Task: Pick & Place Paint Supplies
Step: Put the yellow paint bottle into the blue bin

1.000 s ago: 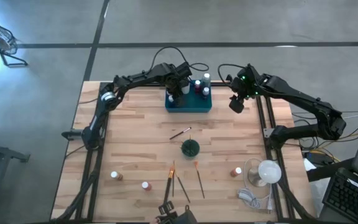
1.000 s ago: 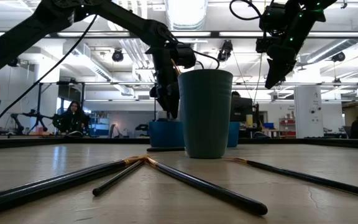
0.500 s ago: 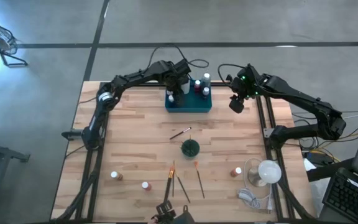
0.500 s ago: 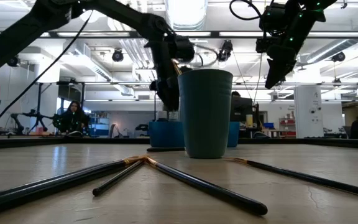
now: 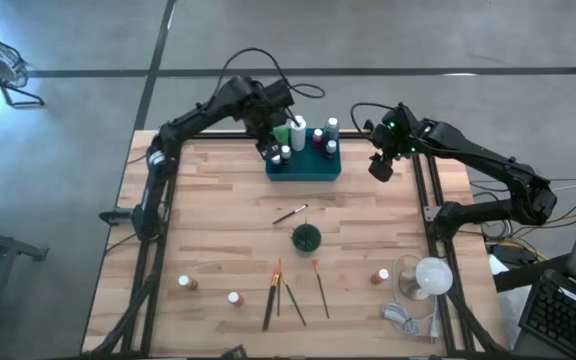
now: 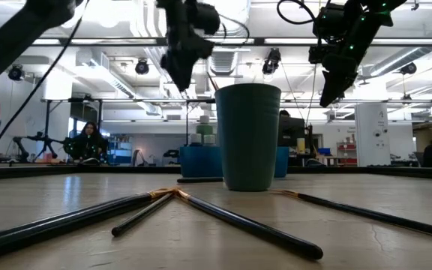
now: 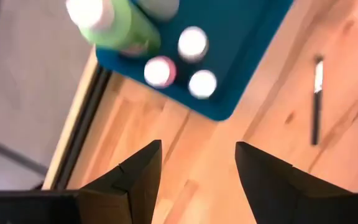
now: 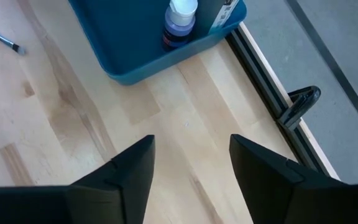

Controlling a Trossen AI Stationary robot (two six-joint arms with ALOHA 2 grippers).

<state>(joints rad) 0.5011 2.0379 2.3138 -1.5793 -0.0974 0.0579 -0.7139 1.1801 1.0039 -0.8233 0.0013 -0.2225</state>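
The teal tray stands at the table's far edge and holds a green bottle and several small white-capped bottles. My left gripper hangs open above the tray's left end; its wrist view shows the green bottle and three caps below the gripper. My right gripper waits open, raised right of the tray. Three bottles stand near the front. One brush lies mid-table and four brushes near the front.
A dark green cup stands mid-table between the tray and the front brushes; it fills the centre of the low view. A white round lamp and a cable sit at the right front corner. Bare wood lies on the table's left half.
My left gripper has risen from low over the tray's left end and drawn back toward the table's far left. The green bottle and the small caps beneath it now show, standing in the tray. My right arm has kept still.
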